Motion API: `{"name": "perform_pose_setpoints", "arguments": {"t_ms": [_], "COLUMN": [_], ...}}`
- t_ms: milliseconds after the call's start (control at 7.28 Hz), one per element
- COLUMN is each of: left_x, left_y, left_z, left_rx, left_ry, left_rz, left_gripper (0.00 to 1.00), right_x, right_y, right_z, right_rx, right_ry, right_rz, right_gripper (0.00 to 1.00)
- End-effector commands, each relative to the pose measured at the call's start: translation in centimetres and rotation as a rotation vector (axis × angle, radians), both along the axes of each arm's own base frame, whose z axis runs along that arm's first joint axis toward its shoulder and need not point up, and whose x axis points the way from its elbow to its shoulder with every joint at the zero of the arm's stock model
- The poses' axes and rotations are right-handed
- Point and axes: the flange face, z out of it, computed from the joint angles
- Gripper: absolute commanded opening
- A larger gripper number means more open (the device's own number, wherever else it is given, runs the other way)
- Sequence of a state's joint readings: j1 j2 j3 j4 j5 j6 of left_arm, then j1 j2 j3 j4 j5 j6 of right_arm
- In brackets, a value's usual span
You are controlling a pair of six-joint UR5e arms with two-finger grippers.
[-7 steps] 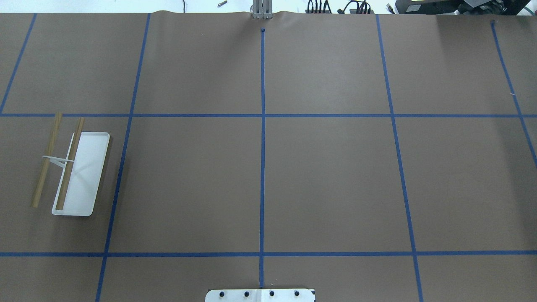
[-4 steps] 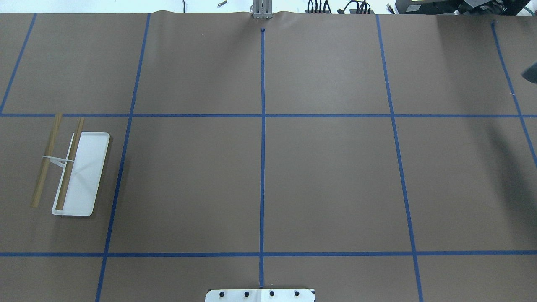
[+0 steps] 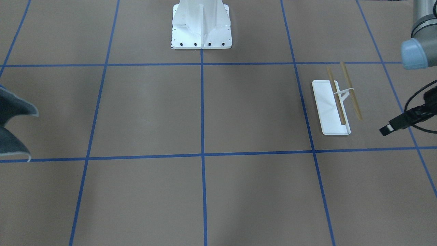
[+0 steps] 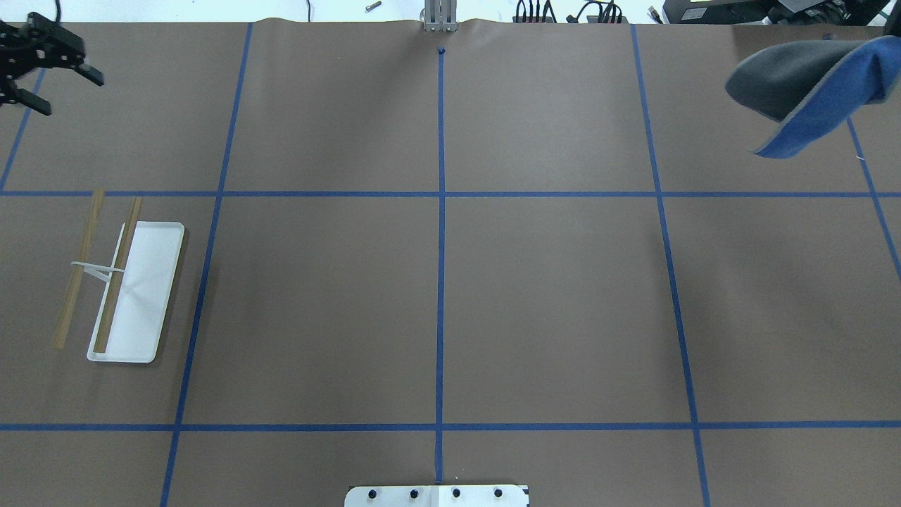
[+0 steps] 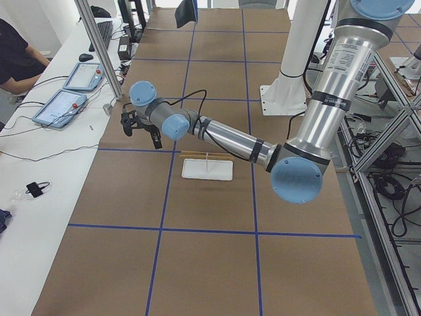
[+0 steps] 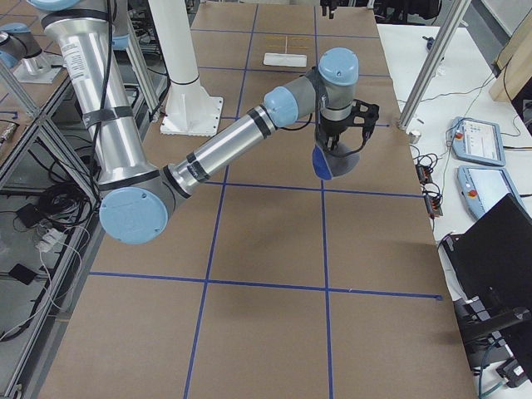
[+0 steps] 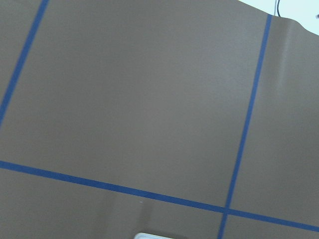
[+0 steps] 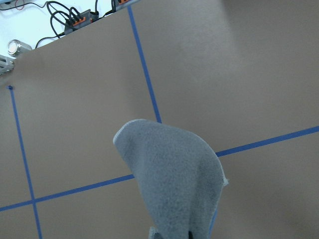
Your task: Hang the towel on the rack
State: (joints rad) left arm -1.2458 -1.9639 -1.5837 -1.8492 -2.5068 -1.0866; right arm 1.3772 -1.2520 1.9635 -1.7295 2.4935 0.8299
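Observation:
The towel point(image 4: 802, 81), dark grey on one side and royal blue on the other, hangs in the air over the table's far right corner. It also shows in the front view point(image 3: 13, 126) and the right side view point(image 6: 332, 160). My right gripper point(image 6: 343, 125) is shut on its top; in the right wrist view the grey cloth point(image 8: 172, 179) hides the fingers. The rack point(image 4: 120, 282), with a white base and two tan rods, stands bare at the left point(image 3: 336, 102). My left gripper point(image 4: 74, 97) is open and empty, high at the far left, beyond the rack.
The big white bolted pedestal point(image 3: 201, 27) stands at the robot's edge, centre. Blue tape lines point(image 4: 440, 246) mark a grid on the brown paper. Cables and plugs point(image 4: 563, 13) lie past the far edge. Tablets point(image 5: 59, 108) and a person sit beside the table.
The towel has come into the overhead view from the right and moved leftward. The left gripper has come into view at the far left corner. The rack has not moved.

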Motion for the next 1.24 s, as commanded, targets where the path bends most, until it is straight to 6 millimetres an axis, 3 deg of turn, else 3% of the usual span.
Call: {"name": "perform_pose_setpoints", "arguments": {"t_ms": [0,137,550,687,824,1099], "left_x": [10.5,16.1,21.4,22.8,23.3,24.4], "left_y": [0.2,1.5,3.9,4.5,4.9,5.0], "left_z": [-10.7,-15.6,-23.4,-23.9,-24.1,-27.6], "left_rx": [-0.141,-0.146,-0.218,-0.232,-0.231,-0.24], "left_ry": [0.061,0.073,0.172,0.199,0.211,0.246], "left_rz": [-0.033,-0.034,-0.101,-0.134,-0.131,-0.13], "left_gripper": [0.99,0.99,0.99,0.99,0.99,0.99], "right_x": [-7.7,-10.8,-20.1,-21.5,-21.6,-22.8], "right_y": [0.9,1.8,5.5,5.9,6.1,8.8], "right_z": [-6.6,-7.8,-11.1,-12.2,-12.6,-14.3], "right_rx": [0.05,0.145,0.23,0.239,0.252,0.294], "right_ry": [0.013,-0.001,-0.118,-0.132,-0.131,-0.164], "right_rz": [-0.022,-0.043,0.064,0.116,0.133,0.105], "right_gripper": [0.0,0.0,0.0,0.0,0.0,0.0]}}
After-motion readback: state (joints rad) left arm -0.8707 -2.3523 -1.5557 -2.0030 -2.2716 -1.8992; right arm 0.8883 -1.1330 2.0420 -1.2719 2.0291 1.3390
